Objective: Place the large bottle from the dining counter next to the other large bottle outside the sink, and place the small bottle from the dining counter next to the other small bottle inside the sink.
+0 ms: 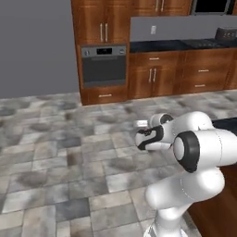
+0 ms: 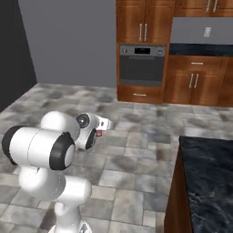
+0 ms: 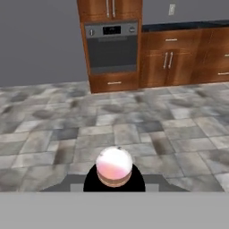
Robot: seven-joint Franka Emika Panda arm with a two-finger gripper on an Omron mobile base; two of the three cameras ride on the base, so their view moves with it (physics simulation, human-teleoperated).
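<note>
The small bottle (image 3: 114,166) shows end-on at the bottom of the hand view as a pale pinkish round shape with a darker orange lower edge. It sits right at the hand, with my gripper (image 2: 105,123) shut on it. The gripper (image 1: 141,123) hangs in the air over the tiled floor, pointing toward the wall oven, and the arm is folded close to the base. A corner of the dining counter (image 2: 207,177), with its black marbled top and reddish wood side, lies at the lower right. The sink and the large bottles are out of view.
A built-in oven (image 1: 103,65) stands in brown cabinets (image 1: 155,74) across the grey stone-tiled floor (image 1: 55,152). A dark countertop (image 1: 162,45) runs to the oven's right. A grey wall (image 2: 68,41) is on the left. The dining counter's edge (image 1: 227,124) is close to the arm.
</note>
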